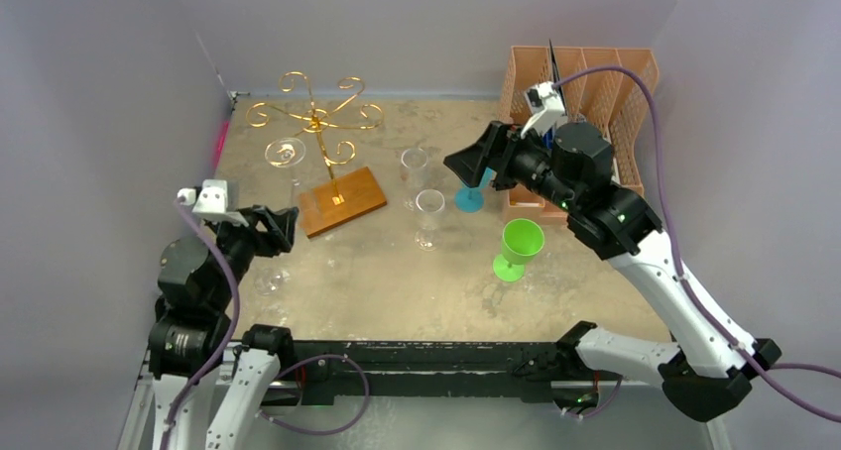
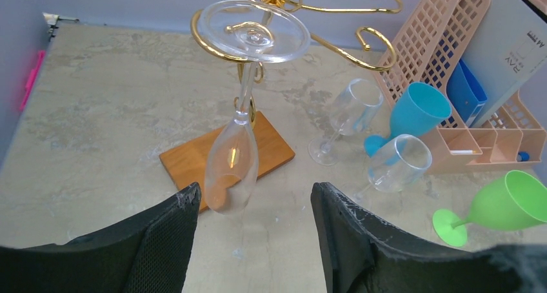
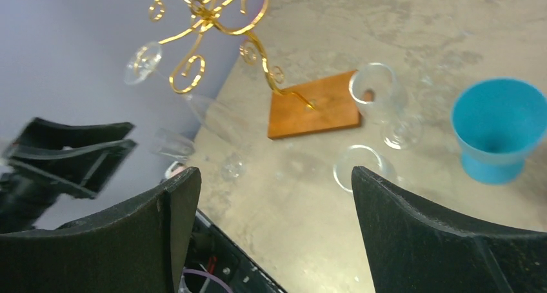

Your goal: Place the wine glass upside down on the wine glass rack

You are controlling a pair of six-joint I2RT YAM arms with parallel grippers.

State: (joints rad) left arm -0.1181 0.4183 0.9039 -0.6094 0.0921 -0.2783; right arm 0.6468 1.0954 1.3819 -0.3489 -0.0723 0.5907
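The wine glass (image 2: 233, 164) hangs upside down, its foot (image 2: 253, 31) resting in a curled arm of the gold wire wine glass rack (image 1: 315, 123). The rack stands on a brown wooden base (image 1: 341, 200). My left gripper (image 2: 255, 199) is open just in front of the bowl, with neither finger touching it. In the top view the left gripper (image 1: 281, 227) sits near the base's left corner. My right gripper (image 1: 476, 163) hovers open over the middle of the table, holding nothing. The right wrist view shows the rack (image 3: 206, 22) and the hanging glass (image 3: 213, 115) far beyond its gripper (image 3: 274, 183).
Two clear glasses (image 1: 414, 165) (image 1: 429, 207) stand right of the base. A blue cup (image 1: 469, 197) and a green goblet (image 1: 520, 247) stand further right. An orange file organiser (image 1: 595, 93) fills the back right. Another clear glass (image 1: 271, 280) stands by the left arm.
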